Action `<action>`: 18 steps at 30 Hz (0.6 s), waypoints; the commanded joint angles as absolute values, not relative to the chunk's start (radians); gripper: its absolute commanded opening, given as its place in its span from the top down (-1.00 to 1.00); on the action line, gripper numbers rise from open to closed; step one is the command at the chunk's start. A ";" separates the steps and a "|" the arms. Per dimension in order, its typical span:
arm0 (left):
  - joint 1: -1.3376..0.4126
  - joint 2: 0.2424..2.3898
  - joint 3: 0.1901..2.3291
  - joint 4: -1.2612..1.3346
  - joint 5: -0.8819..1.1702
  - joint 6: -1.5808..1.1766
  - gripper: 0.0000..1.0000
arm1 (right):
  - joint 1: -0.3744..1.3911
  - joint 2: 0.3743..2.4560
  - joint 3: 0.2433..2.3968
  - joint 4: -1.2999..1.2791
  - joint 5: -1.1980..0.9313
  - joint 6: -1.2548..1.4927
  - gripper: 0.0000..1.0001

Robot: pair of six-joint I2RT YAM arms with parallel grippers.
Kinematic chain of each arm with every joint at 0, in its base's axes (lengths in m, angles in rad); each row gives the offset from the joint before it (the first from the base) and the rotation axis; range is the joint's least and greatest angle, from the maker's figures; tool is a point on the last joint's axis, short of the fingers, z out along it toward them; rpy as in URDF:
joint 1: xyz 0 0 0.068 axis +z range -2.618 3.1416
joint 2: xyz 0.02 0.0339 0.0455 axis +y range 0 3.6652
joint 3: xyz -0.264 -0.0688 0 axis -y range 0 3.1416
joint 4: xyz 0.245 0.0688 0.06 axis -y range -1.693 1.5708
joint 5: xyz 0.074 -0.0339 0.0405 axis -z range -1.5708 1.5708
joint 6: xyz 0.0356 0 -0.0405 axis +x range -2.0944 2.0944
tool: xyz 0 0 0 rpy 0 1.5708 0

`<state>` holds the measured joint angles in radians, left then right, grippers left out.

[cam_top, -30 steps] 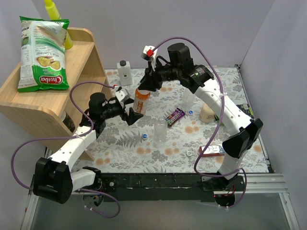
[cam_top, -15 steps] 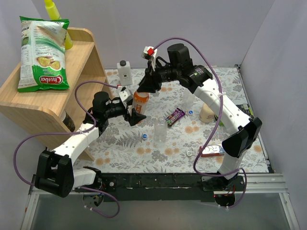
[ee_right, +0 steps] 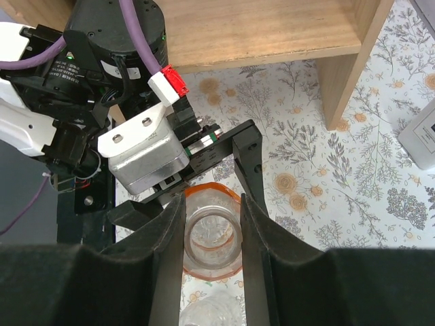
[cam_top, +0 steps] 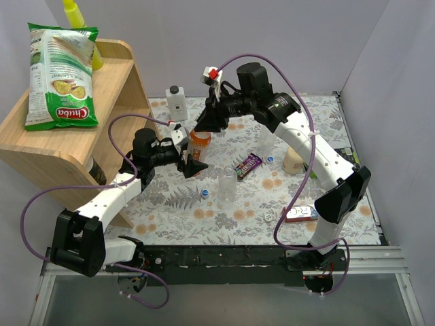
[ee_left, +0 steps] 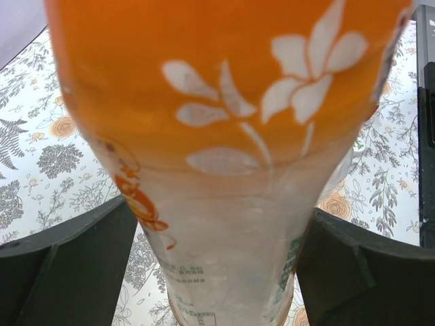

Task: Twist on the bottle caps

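Note:
The short orange bottle [cam_top: 199, 145] is held upright in the air above the cloth. My left gripper [cam_top: 192, 161] has a finger at each side of its lower body [ee_left: 224, 136]. From above, my right gripper [cam_top: 204, 128] is shut on its neck, and the see-through mouth ring [ee_right: 212, 234] sits tight between the two fingers. No cap is on it. One clear bottle [cam_top: 227, 185] stands in front, another [cam_top: 266, 139] behind the right arm. Blue caps [cam_top: 205, 193] [cam_top: 271, 159] and a whitish cap [cam_top: 268, 216] lie on the cloth.
A wooden shelf [cam_top: 102, 129] with a chips bag [cam_top: 61, 75] stands at the left. A white square bottle [cam_top: 176, 102] is at the back and a cream bottle [cam_top: 293, 161] at the right. A candy bar [cam_top: 248, 165] and a red-and-white packet [cam_top: 299, 213] lie on the cloth.
My left arm has slid forward, bringing its open fingers round the orange bottle, and they are closing in on it. The right gripper has stayed on the bottle's top.

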<state>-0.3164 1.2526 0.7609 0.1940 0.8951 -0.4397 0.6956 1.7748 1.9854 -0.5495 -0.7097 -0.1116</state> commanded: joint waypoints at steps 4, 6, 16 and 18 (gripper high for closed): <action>-0.319 1.232 0.776 0.178 0.928 -0.411 -0.44 | 0.695 1.790 2.028 -0.546 -0.723 -0.143 0.83; -0.321 1.227 0.769 0.195 0.916 -0.442 -0.40 | 0.693 1.787 2.048 -0.583 -0.692 -0.166 0.47; -0.319 1.172 0.694 0.222 0.897 -0.497 -0.13 | 0.657 1.631 2.020 -0.667 -0.617 -0.209 -0.46; -0.319 1.177 0.680 0.255 0.907 -0.506 -0.08 | 0.657 1.612 1.975 -0.660 -0.624 -0.206 -0.46</action>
